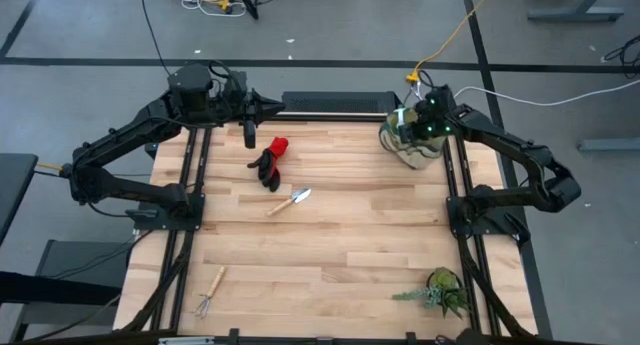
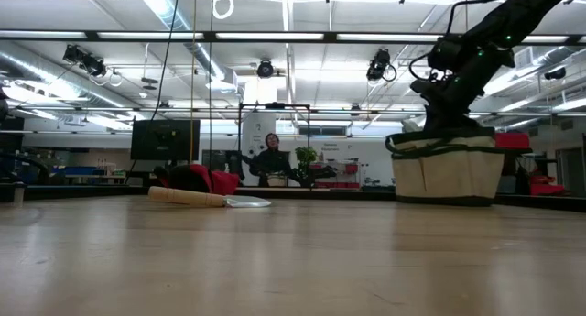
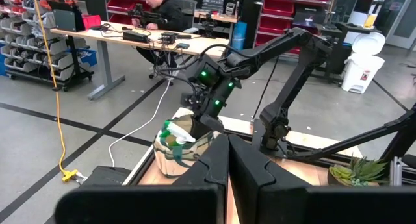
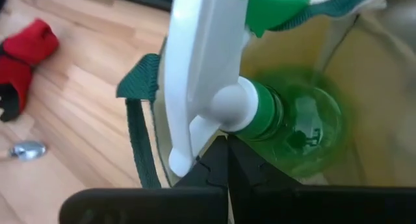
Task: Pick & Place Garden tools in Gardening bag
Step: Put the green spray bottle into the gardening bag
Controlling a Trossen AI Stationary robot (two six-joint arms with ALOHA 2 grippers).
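Gardening bag: upright at bench far right corner, green-and-white spray bottle inside. Right end effector: over bag mouth, fingers closed, just above the bottle; grip not discernible. Left end effector: closed, empty, at far edge. Red-and-black gloves, trowel: mid-bench. Rake: near left corner. Leafy plant: near right.

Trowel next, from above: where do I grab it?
Grip the trowel by its wooden handle, the end toward the near left, coming straight down with the fingers across it. It lies flat and slanted on the bare table, clear of the gloves; the blade is thin and flat.
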